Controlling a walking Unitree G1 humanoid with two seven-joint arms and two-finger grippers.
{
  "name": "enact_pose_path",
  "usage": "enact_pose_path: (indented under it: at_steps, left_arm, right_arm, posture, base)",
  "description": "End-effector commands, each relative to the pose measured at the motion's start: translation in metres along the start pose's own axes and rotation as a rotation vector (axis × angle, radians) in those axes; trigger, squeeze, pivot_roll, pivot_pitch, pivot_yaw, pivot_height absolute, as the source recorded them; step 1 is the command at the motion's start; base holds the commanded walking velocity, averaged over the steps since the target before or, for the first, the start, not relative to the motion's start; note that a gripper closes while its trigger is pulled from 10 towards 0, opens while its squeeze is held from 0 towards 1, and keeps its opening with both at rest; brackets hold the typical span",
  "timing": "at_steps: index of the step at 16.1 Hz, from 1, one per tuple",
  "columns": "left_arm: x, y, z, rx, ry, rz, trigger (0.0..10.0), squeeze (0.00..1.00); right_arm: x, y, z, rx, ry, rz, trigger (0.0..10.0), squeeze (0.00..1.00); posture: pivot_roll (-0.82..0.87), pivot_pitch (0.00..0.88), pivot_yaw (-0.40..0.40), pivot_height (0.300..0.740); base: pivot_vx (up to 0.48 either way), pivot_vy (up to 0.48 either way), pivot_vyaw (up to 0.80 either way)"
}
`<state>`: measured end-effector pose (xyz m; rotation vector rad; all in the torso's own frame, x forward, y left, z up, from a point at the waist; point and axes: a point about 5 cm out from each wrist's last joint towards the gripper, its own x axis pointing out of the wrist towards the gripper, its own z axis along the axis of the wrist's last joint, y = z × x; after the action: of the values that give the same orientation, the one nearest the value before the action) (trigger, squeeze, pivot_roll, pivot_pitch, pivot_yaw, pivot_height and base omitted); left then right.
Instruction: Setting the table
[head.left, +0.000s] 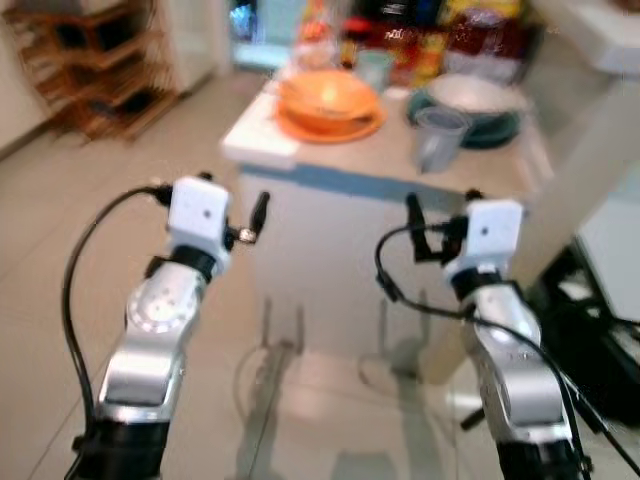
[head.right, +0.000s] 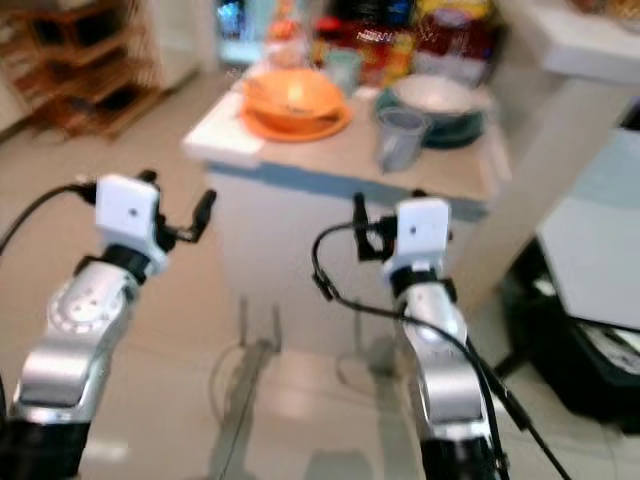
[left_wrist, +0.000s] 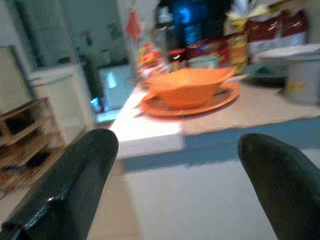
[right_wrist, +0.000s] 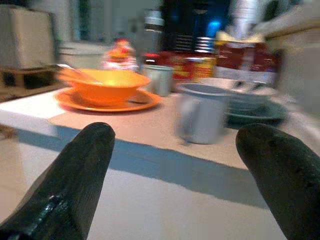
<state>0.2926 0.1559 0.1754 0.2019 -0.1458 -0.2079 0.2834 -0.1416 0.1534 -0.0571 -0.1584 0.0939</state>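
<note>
Two grippers: I hold left gripper and right gripper spread, empty, short of the table.
Done: nothing visibly placed.
Left: orange bowl, grey cup on the table, untouched.

- A table stands ahead of the robot.
- On its left part a bowl sits on a plate.
- To the right, a cup stands before stacked dishes.
- Packages line the back.
- A rack stands on the floor, far left.

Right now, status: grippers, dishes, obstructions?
Left gripper and right gripper open, short of the table. Orange bowl on orange plate, grey cup untouched.
</note>
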Motion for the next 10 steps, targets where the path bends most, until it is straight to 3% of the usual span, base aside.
enact_pose_path:
  at_steps: [1,5,10]
  left_arm:
    - [0.0035,-0.0103,0.0018,-0.018,-0.009,-0.037,10.0,0.00]
    - [0.0020,-0.0071,-0.0028,-0.084,0.001,-0.011,10.0,0.00]
    - [-0.0010,-0.0051,-0.0040,-0.103,-0.001,0.014,10.0,0.00]
  right_arm:
    - [-0.0027,-0.0128,0.0007,-0.001,-0.013,-0.039,10.0,0.00]
    - [-0.0060,-0.0146,-0.0052,-0.017,-0.023,-0.050,10.0,0.00]
    - [-0.0057,-0.0134,-0.0046,-0.015,-0.023,-0.025,10.0,0.00]
  posture:
    - [0.07,0.000,-0.065,0.740]
    - [0.07,0.000,-0.065,0.740]
    - [0.07,0.000,-0.070,0.740]
  base:
    - [0.296,0.000,-0.80]
    - [0.288,0.000,-0.11]
    - [0.324,0.000,0.00]
